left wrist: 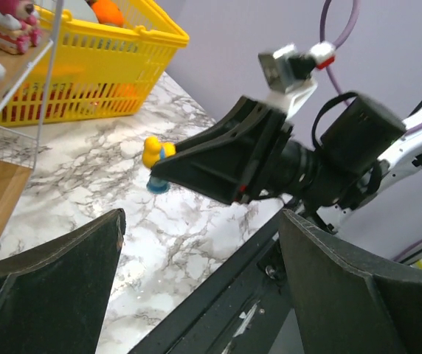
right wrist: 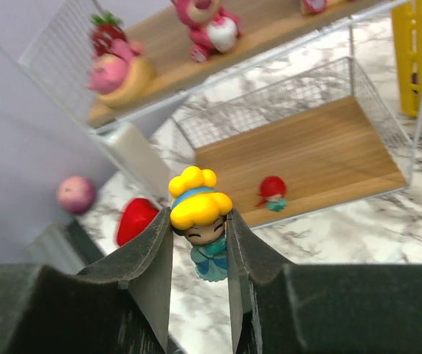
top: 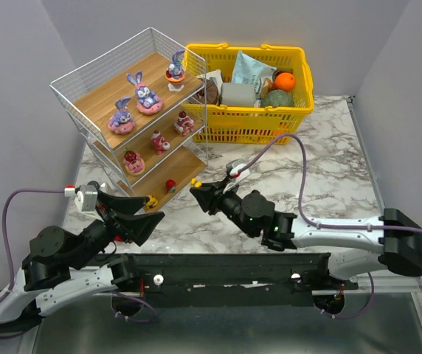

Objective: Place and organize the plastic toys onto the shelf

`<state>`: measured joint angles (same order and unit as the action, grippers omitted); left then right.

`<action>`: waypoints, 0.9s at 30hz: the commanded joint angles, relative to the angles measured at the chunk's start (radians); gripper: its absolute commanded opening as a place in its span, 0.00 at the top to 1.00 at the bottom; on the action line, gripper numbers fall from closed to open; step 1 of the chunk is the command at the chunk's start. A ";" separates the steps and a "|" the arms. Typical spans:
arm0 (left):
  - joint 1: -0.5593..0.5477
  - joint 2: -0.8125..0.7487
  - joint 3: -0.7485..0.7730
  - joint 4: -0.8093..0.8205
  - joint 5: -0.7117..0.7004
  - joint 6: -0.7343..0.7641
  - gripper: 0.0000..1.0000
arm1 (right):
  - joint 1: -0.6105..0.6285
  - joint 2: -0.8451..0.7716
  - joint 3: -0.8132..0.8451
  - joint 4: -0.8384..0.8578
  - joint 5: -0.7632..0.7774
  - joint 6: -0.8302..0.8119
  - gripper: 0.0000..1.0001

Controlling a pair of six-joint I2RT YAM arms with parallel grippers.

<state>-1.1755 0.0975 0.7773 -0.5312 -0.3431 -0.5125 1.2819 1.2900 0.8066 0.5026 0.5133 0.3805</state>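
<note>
The shelf (top: 111, 92) stands at the back left. Three purple bunnies (top: 146, 94) sit on its top board, three pink-red figures (top: 159, 140) on the middle board, and a tiny red piece (top: 170, 185) on the bottom board (right wrist: 307, 147). My right gripper (top: 198, 190) is shut on a yellow-haired figurine in a blue dress (right wrist: 200, 203), held above the table just in front of the bottom tier. It also shows in the left wrist view (left wrist: 154, 151). My left gripper (top: 154, 212) is open and empty, high near the shelf's front corner. A small yellow piece (top: 152, 200) lies well below its fingertips.
A yellow basket (top: 255, 122) with a bottle, an orange and packets stands right of the shelf. The two grippers' tips are close together over the marble table (top: 322, 177). A blurred red thing (right wrist: 136, 219) and a pink ball (right wrist: 76, 193) show left of my right fingers.
</note>
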 commanded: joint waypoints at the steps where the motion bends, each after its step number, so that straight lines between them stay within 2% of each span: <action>1: 0.000 -0.034 0.011 -0.092 -0.089 0.009 0.07 | -0.006 0.147 -0.053 0.305 0.114 -0.130 1.00; 6: 0.000 -0.054 -0.004 -0.116 -0.100 0.005 0.07 | -0.079 0.290 -0.072 0.479 0.038 -0.091 0.99; 13: 0.000 -0.067 -0.004 -0.138 -0.111 0.009 0.07 | -0.154 0.498 -0.069 0.729 -0.105 -0.146 0.99; 18: -0.001 -0.064 0.002 -0.147 -0.094 0.006 0.07 | -0.196 0.624 -0.076 0.934 -0.142 -0.120 0.99; 27: 0.000 -0.024 0.022 -0.165 -0.086 -0.008 0.07 | -0.200 0.741 -0.179 1.066 -0.214 0.024 0.98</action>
<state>-1.1755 0.0448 0.7765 -0.6819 -0.4229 -0.5140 1.0801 1.9820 0.6811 1.2705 0.3450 0.3264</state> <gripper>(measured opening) 0.926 0.365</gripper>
